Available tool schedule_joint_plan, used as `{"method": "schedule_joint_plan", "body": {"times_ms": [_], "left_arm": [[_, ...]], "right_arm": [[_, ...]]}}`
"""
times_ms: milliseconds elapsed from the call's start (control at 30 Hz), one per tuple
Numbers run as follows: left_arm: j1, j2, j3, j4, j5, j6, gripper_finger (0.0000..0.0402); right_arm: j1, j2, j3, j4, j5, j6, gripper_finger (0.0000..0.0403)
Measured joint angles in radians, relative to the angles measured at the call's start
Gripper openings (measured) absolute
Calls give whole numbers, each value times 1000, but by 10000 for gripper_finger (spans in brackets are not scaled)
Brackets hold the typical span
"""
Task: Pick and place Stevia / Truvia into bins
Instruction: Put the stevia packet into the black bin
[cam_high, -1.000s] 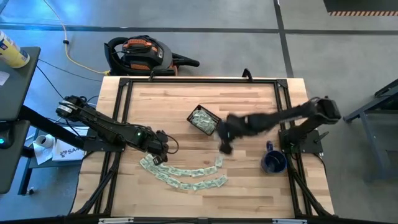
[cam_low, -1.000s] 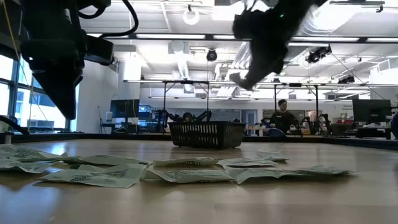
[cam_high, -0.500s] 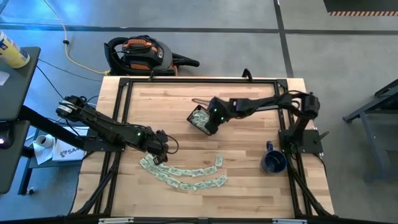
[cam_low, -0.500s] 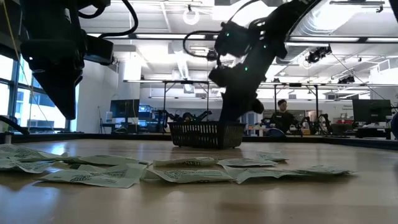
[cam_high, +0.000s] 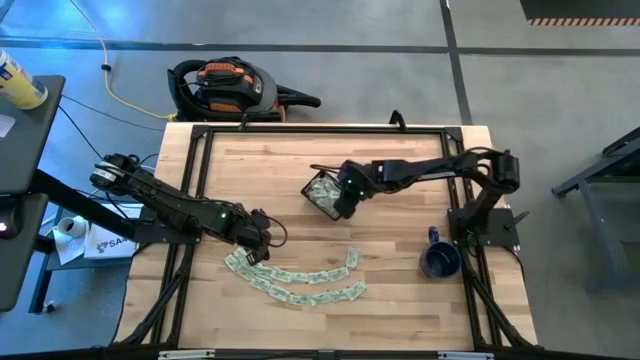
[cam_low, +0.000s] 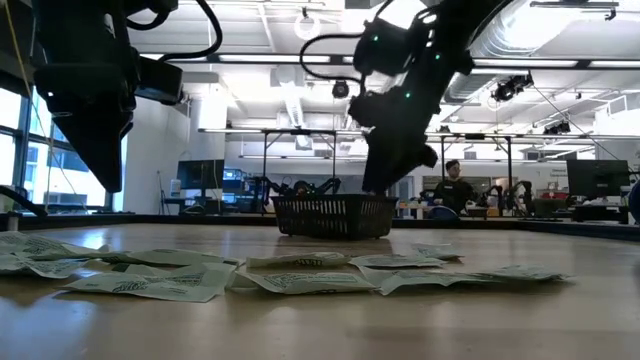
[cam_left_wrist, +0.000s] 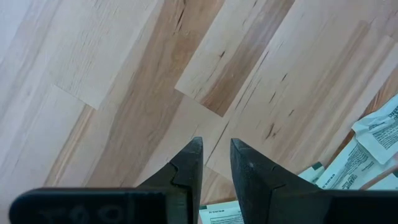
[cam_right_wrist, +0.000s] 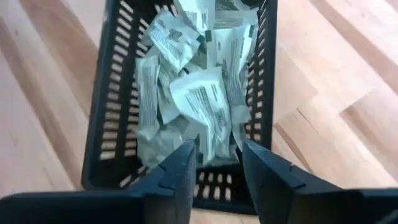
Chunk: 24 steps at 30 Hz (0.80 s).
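Right gripper (cam_high: 343, 196) sits over the basket (cam_high: 327, 192), fingers parted with nothing between them in the right wrist view, so this looks like the release end of a drop. Basket already holds a heap of sachets (cam_right_wrist: 193, 93). More sachets (cam_high: 300, 278) lie in a curved row on the counter (cam_high: 400, 290), well apart from the basket.

Left gripper (cam_left_wrist: 215, 163) is near the row's left end, fingers slightly apart, empty.

Next move likely calls for a reach back to the row and a flat pinch on one sachet.

Can't count the sachets left: the row overlaps. Basket contents are hidden in the low view.
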Motion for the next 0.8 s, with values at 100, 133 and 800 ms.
{"method": "schedule_joint_plan", "body": {"times_ms": [100,133,800], "left_arm": [[0,0,0,0,-6,0,115],[0,0,0,0,-14,0,115],[0,0,0,0,-21,-26,115]], "right_arm": [[0,-37,0,-8,0,-21,139],[0,-44,0,15,5,-22,141],[12,116,-1,180,1,39,87]]}}
